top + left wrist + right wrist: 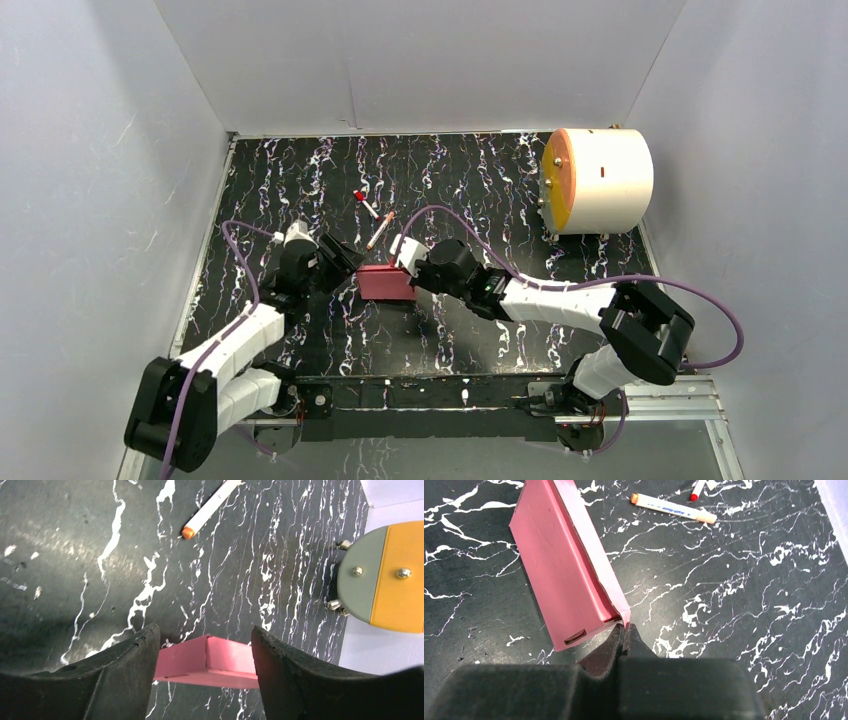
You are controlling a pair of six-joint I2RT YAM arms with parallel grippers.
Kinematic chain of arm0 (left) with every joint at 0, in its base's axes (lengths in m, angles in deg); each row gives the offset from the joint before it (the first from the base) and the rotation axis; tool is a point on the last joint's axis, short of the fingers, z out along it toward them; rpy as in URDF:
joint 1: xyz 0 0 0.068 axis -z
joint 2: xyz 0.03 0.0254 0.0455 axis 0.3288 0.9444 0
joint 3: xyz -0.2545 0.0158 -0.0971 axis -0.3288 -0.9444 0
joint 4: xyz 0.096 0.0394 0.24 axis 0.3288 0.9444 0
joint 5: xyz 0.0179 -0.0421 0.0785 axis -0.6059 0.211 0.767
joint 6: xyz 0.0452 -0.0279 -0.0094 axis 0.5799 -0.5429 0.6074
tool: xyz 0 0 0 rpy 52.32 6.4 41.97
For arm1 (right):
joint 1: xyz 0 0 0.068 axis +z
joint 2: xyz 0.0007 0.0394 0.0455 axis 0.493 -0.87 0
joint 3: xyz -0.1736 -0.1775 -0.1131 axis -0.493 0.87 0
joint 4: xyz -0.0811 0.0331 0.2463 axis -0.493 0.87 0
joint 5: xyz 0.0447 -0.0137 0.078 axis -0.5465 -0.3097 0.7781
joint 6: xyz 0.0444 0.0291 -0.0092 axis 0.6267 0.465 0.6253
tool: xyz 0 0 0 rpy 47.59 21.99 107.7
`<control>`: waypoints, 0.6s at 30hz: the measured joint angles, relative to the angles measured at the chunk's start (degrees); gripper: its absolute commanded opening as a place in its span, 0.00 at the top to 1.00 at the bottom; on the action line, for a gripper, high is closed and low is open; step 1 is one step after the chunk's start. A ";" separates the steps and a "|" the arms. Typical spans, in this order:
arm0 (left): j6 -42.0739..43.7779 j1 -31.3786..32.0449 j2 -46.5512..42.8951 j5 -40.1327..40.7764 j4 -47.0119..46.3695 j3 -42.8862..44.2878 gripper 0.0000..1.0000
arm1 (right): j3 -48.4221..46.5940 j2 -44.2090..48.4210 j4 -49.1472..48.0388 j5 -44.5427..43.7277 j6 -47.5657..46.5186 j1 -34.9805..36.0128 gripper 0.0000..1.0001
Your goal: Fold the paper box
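The paper box [385, 283] is a small flat red-pink box between my two grippers at the middle of the black marbled table [480, 180]. In the right wrist view the paper box [559, 575] stands tilted. My right gripper [625, 626] is shut, pinching the corner of its lighter pink flap. The same right gripper [412, 278] shows at the box's right side from above. My left gripper [345, 262] is at the box's left end. Seen from the left wrist, my left gripper [204, 629] is open. One end of the paper box [210, 660] lies between its fingers, raised off the table.
Two thin pens lie behind the box: a red-capped pen [366, 203] and an orange-tipped pen [380, 230], [210, 507], [674, 510]. A big white cylinder [600, 180] with an orange face [395, 575] rests at the back right. White walls enclose the table.
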 measured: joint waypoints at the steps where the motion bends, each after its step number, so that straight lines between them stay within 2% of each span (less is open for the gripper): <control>1: 0.28 0.00 -1.20 -0.13 0.31 -0.87 0.33 | 0.02 0.00 -0.26 0.11 -0.26 0.02 1.00; 7: 1.77 -0.02 -8.31 -0.17 1.16 -3.87 0.29 | 2.34 0.00 -2.75 2.14 -2.99 -0.37 1.00; 15: 7.23 -0.02 -10.93 -5.11 0.04 -3.76 0.27 | 6.84 0.85 -6.97 4.55 -10.10 -1.16 1.00; 18: 13.51 -0.02 -10.82 -8.20 8.48 1.22 0.25 | 8.20 2.43 -7.52 6.10 -12.72 -1.68 1.00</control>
